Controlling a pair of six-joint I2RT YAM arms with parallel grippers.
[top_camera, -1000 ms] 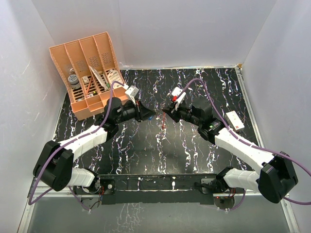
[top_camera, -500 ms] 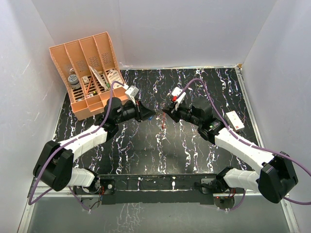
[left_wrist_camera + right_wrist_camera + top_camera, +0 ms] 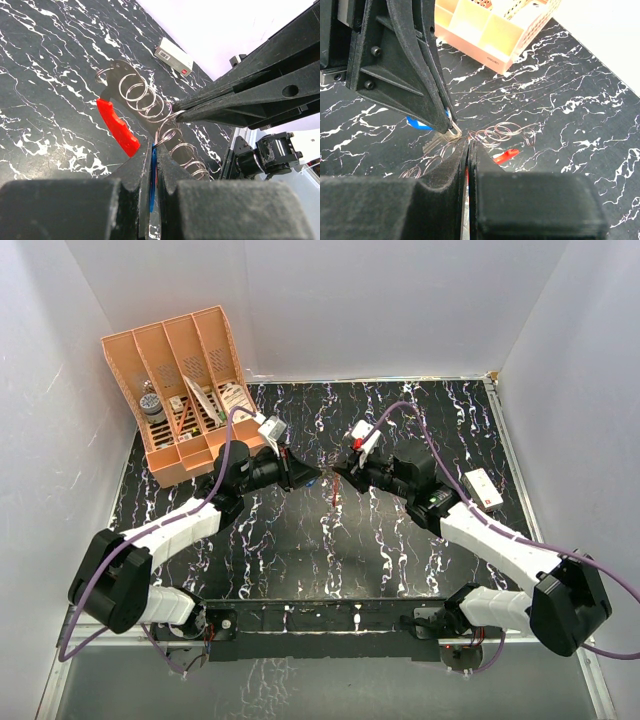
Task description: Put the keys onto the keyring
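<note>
Black marble-patterned tabletop point(image 3: 400, 410) with white veins lay beneath both arms, boxed in by white walls. At mid-table the left gripper point(image 3: 152, 150) was clamped tight on the blue head of the key point(image 3: 419, 122), silver blade pointing toward the other arm. The right gripper point(image 3: 468, 145), its jaws pressed together, pinched a wire loop of the keyring point(image 3: 118, 127), whose red side hung between the two nearly touching tips. Farther out, an orange desk organizer point(image 3: 185, 390) stood at the far left corner, and a small white box point(image 3: 480, 488) lay beside the right arm.
</note>
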